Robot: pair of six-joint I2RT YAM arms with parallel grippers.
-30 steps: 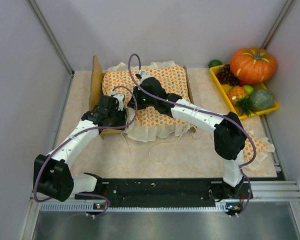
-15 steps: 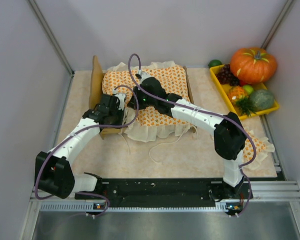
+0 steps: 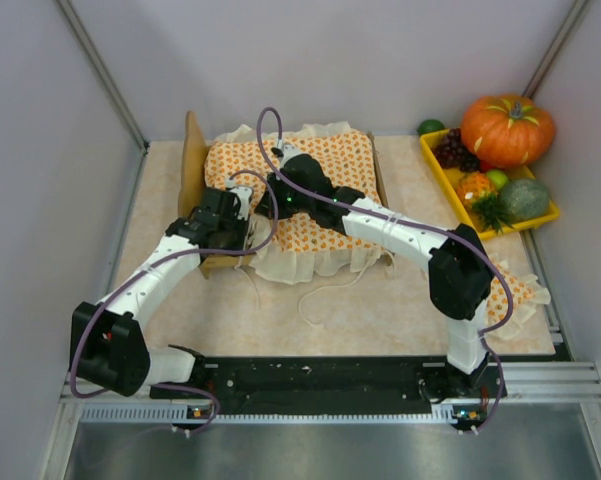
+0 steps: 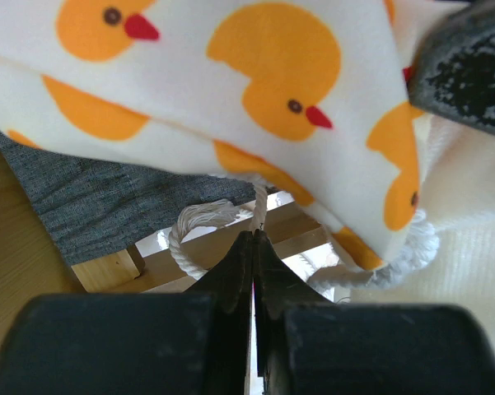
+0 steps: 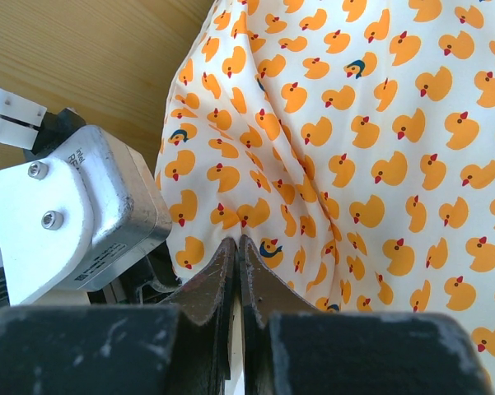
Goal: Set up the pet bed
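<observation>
The pet bed (image 3: 192,165) stands at the far left of the surface (image 3: 400,300). Its long axis runs left to right, with the tall headboard upright at the left end and the foot pointing right. The duck-printed bedspread (image 3: 335,165) lies over it. The left tool (image 4: 253,240) is closed tight on the white cord of this cloth at the near left corner. The right tool (image 5: 236,245) pinches a fold near the headboard, probably so that both can pull the cover flat at the head end.
</observation>
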